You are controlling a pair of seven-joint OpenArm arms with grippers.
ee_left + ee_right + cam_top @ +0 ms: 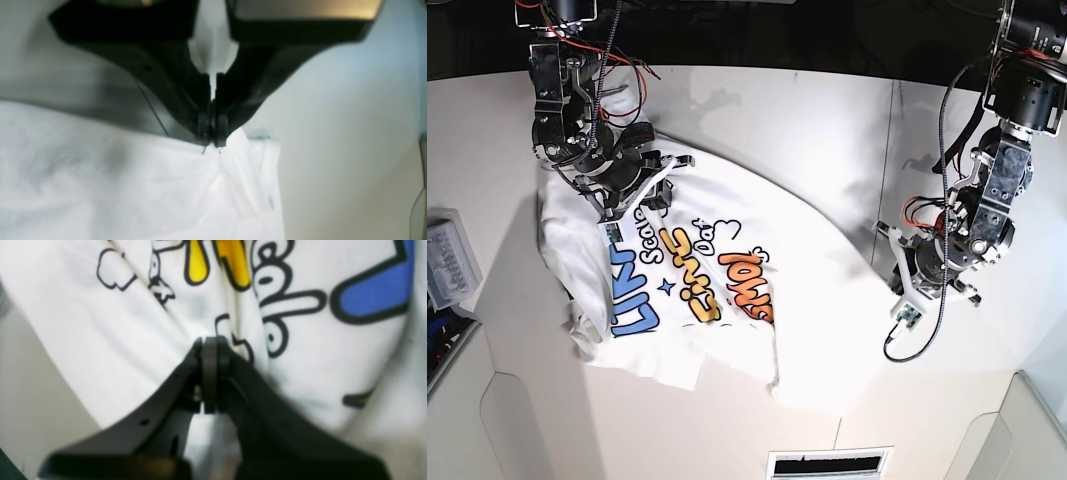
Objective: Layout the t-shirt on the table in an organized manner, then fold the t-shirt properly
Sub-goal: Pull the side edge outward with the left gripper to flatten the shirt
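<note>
1. T-shirt point(717, 270) lies stretched across the middle of the white table point(807, 120), print side up, lettering rumpled, lower edge sagging toward the near side.
2. On the far left, the right gripper point(209, 340) has its jaws pressed together on a bunched fold of the printed cloth, beside a small cloud outline.
3. On the right, the left gripper point(211, 141) has its jaws nearly touching, pinching the plain white edge of the shirt near its corner.
4. A small grey tray point(452, 262) sits at the table's left edge, apart from the shirt.
</note>
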